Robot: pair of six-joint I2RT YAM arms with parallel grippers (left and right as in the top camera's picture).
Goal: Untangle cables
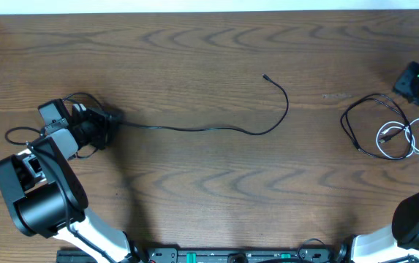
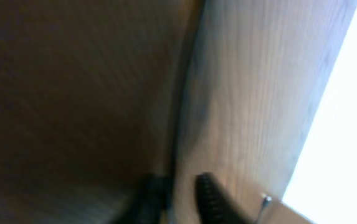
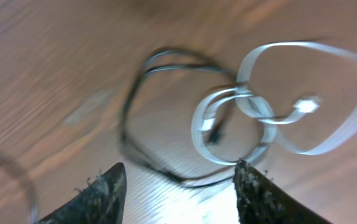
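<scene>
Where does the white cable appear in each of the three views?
Overhead: the white cable lies in loops at the far right.
Left wrist: not in it; the blurred table and a dark cable show.
Right wrist: the white cable lies looped, from the centre to the right.
Shared landmark: the black cable loop, on its left side in both views.

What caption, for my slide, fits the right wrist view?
Open right fingers above a white cable crossing a black cable on the table.

Long cable [image 1: 209, 130] across the middle of the desk [image 1: 194, 44], left end at the left tool [image 1: 110, 123], looped cables [image 1: 384, 133] overlapping on the right side, well apart from it
</scene>
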